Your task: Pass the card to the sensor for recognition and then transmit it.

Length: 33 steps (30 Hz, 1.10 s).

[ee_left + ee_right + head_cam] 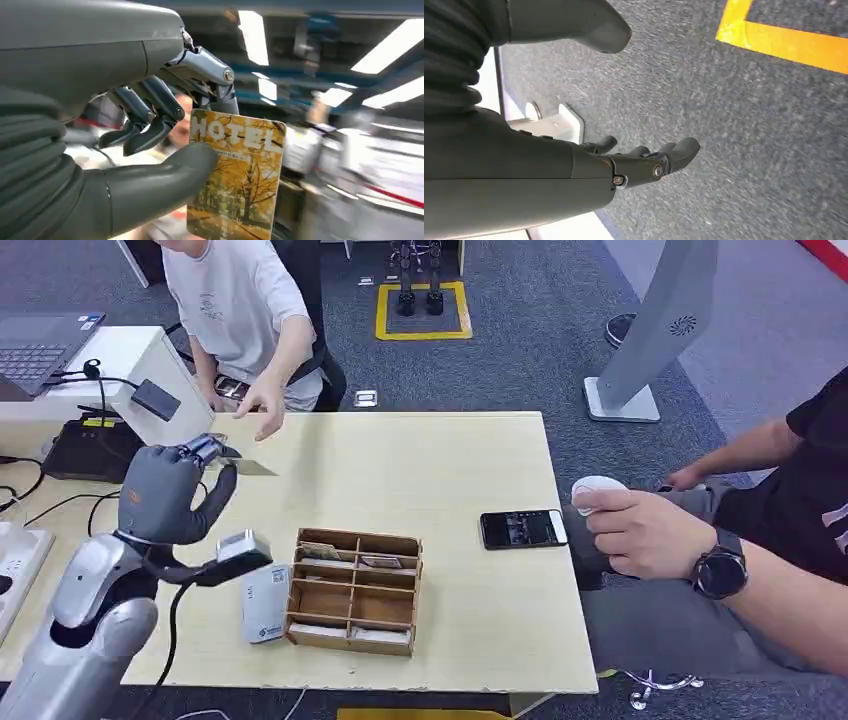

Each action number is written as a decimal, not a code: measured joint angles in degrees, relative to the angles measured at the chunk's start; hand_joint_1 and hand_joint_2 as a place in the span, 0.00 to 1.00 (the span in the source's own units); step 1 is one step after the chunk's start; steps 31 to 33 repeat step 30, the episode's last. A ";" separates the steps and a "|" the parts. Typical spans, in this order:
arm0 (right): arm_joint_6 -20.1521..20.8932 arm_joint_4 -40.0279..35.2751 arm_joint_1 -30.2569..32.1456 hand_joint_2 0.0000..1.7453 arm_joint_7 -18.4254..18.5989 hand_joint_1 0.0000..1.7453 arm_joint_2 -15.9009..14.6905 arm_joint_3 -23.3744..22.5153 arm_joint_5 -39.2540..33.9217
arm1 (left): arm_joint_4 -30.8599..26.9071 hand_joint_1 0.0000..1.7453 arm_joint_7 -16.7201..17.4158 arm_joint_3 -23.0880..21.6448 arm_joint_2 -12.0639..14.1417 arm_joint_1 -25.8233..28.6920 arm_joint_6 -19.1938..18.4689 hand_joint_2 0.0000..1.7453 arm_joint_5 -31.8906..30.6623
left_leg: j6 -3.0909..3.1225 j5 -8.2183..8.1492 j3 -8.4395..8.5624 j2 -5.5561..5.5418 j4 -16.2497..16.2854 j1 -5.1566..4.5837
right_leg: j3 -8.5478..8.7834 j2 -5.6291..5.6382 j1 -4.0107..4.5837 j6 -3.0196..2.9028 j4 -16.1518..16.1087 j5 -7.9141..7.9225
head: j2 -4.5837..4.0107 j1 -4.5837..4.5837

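Observation:
My left hand point(168, 496) is raised over the table's left part and pinches a card point(239, 175) between the thumb point(165, 177) and the fingers point(150, 112). The card is yellow, printed "HOTEL" over an autumn tree. In the head view the card point(232, 452) pokes out beyond my fingertips, toward a person's hand point(262, 406) reaching from the far side. The white sensor box point(264, 604) lies flat on the table, below and nearer than my hand. My right hand point(639, 165) hangs over the grey floor with fingers apart and nothing in it.
A wooden compartment box point(352, 590) with cards stands beside the sensor. A black phone point(523, 528) lies at the right of the table point(430, 470). A second person at the right holds a white object point(597, 490). A laptop point(35, 345) and cables sit at the left.

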 joint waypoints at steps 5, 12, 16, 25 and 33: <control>0.02 0.00 -1.35 1.00 1.38 0.00 -0.02 1.27 -0.04 | 24.08 1.00 3.91 -0.26 -4.85 -13.87 9.44 1.00 -9.37 | 0.01 0.14 -0.01 0.07 0.02 0.00 | -0.04 0.09 0.00 0.03 0.00 0.20 | 0.00 0.00; -0.31 0.15 -1.16 1.00 1.55 0.00 0.00 1.77 -0.37 | 40.87 1.00 4.93 -0.26 -6.94 -21.51 12.08 1.00 -10.41 | 0.01 0.12 -0.05 0.13 0.01 0.00 | -0.09 0.17 0.00 0.03 0.01 0.18 | 0.00 0.00; -0.33 0.26 -1.01 1.00 1.38 0.00 0.00 2.19 -0.37 | 44.29 1.00 5.35 -0.26 -7.45 -22.07 12.06 1.00 -10.72 | 0.01 0.11 -0.12 0.22 0.01 0.00 | -0.19 0.26 0.00 0.03 0.01 0.18 | 0.00 0.00; -0.55 0.31 -0.96 1.00 0.63 0.00 0.00 2.43 -1.25 | 46.21 0.00 5.09 -0.22 -7.18 -21.56 12.95 1.00 -11.40 | 0.01 0.10 -0.24 0.20 -0.01 0.00 | -0.22 0.25 0.00 0.03 0.01 0.18 | 0.00 0.00; -1.12 0.42 -0.19 1.00 0.35 0.00 0.07 2.38 -2.95 | 39.66 0.00 5.13 2.45 -2.39 -12.89 17.92 1.00 -9.91 | -0.07 0.00 -0.15 0.49 -0.11 0.01 | -0.23 0.54 -0.01 -0.03 0.05 0.13 | 0.00 0.00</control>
